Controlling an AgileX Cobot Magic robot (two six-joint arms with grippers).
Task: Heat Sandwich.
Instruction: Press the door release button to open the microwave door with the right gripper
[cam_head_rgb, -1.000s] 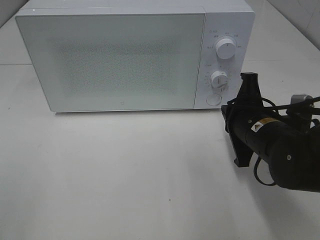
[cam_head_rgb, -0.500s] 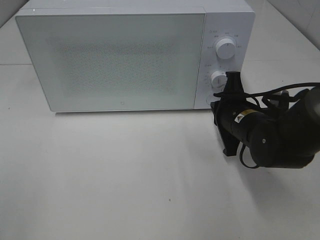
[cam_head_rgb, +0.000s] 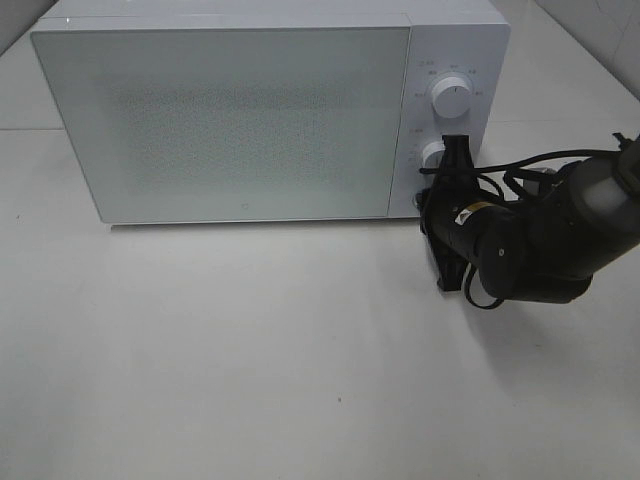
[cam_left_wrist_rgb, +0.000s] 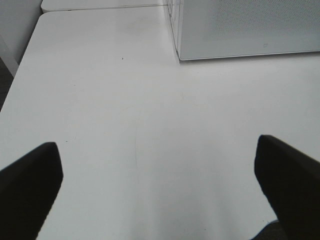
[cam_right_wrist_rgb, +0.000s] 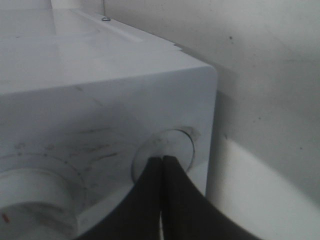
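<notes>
The sandwich is not in view in any frame. The white microwave (cam_head_rgb: 230, 120) stands at the back of the table with its door closed. My right gripper (cam_head_rgb: 432, 200) is shut, and its fingertips touch the round button low on the control panel. In the right wrist view the closed fingertips (cam_right_wrist_rgb: 162, 160) rest on that button (cam_right_wrist_rgb: 175, 142), beside the lower dial (cam_right_wrist_rgb: 30, 192). My left gripper (cam_left_wrist_rgb: 160, 190) is open and empty over bare table, well short of the microwave's corner (cam_left_wrist_rgb: 250, 25). It does not show in the exterior view.
The control panel carries an upper dial (cam_head_rgb: 452, 98) and a lower dial (cam_head_rgb: 432, 152) above the button. The white table (cam_head_rgb: 250, 360) spreads in front of the microwave. The right arm and its cables (cam_head_rgb: 540, 240) lie along the table's right side.
My right arm has swung left and toward the microwave, bringing the shut gripper from beside the panel onto the round button. The door has stayed closed.
</notes>
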